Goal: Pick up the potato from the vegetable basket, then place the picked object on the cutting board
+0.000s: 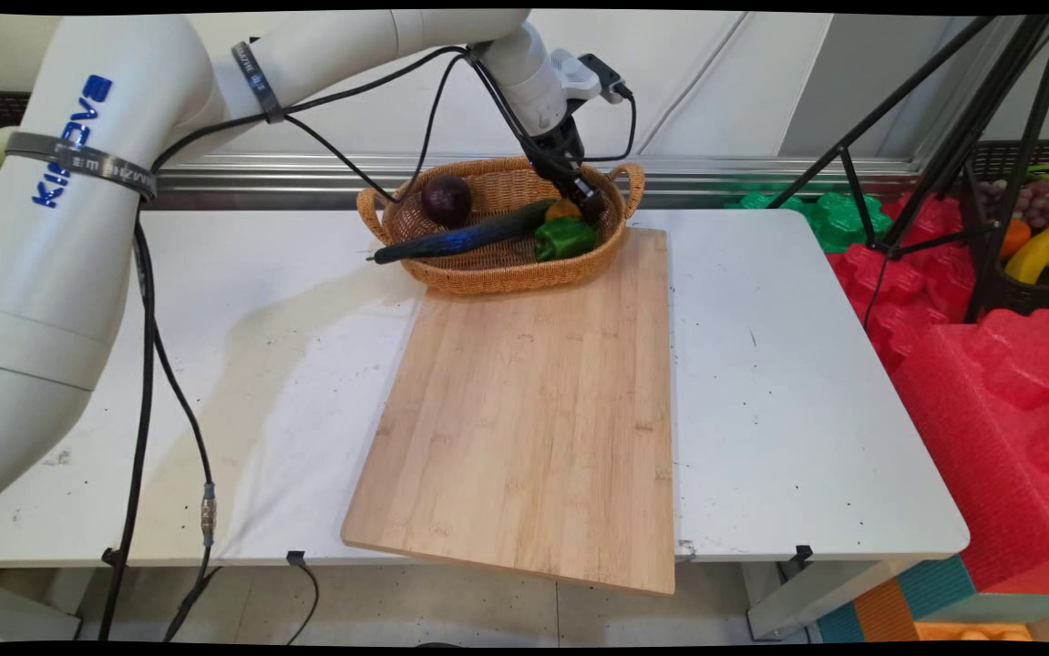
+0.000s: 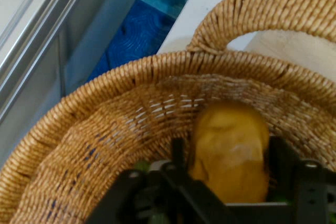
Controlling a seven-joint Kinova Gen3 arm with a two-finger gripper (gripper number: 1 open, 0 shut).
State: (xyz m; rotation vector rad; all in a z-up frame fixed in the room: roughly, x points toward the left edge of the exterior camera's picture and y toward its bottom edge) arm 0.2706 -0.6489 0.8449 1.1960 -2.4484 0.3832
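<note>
Item one, left of the wicker basket (image 1: 498, 273): bare white table (image 1: 260, 364), crossed by the arm's hanging black cables (image 1: 146, 364). Item two, the basket itself, an oval two-handled weave set at the far edge of the table, its near rim overlapping the far end of the cutting board (image 1: 533, 410); its walls keep round produce from rolling off. Contents, left to right: a dark purple round fruit or vegetable (image 1: 447, 200) resting against the far-left wall; a long dark green cucumber (image 1: 465, 239) lying diagonally, its left tip poking out over the rim because it is longer than the basket floor allows; a green bell pepper (image 1: 564, 238) on the near-right side; and an orange-yellow item (image 2: 231, 150), tucked against the right wall just behind the pepper. Item three, the gripper (image 1: 590, 206), lowered at a slant into the right end of the basket; in the hand view its fingers (image 2: 281, 161) stand either side of the orange-yellow item, jaws parted about as wide as that piece and straddling it, whether pressing it or just clear cannot be told. Item four, a bamboo cutting board, large, lying bare toward the table's near edge and overhanging it slightly. Item five, right of the table: black tripod legs (image 1: 925, 137), red foam blocks (image 1: 989, 383), and a crate of assorted fruit (image 1: 1039, 237).
</note>
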